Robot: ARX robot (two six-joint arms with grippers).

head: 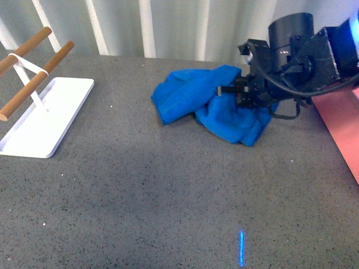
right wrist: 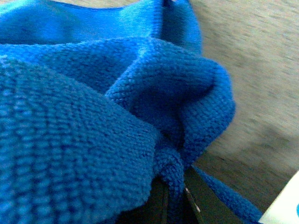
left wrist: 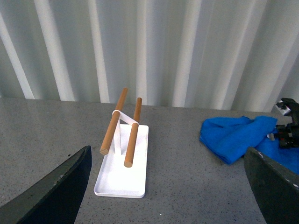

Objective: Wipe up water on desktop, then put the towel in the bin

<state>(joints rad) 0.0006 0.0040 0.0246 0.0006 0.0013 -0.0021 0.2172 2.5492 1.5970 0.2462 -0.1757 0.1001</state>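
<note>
The bright blue towel [head: 213, 103] lies bunched on the dark grey speckled desktop [head: 168, 190] at the back, right of centre. My right gripper [head: 234, 91] is shut on the towel's right side, low over the desktop. In the right wrist view the towel [right wrist: 93, 116] fills the frame and a fold is pinched between the jaws [right wrist: 175, 198]. The towel also shows in the left wrist view [left wrist: 238, 137]. The salmon-pink bin [head: 343, 126] stands at the right edge, just right of the right gripper. My left gripper [left wrist: 168, 186] is open and empty, above the desktop, its fingers [left wrist: 51, 191] wide apart.
A white tray [head: 45, 120] with two wooden bars [head: 33, 78] stands at the back left; it also shows in the left wrist view [left wrist: 124, 163]. A white ribbed wall [head: 168, 25] closes off the back. A blue light streak [head: 242, 248] lies on the near desktop.
</note>
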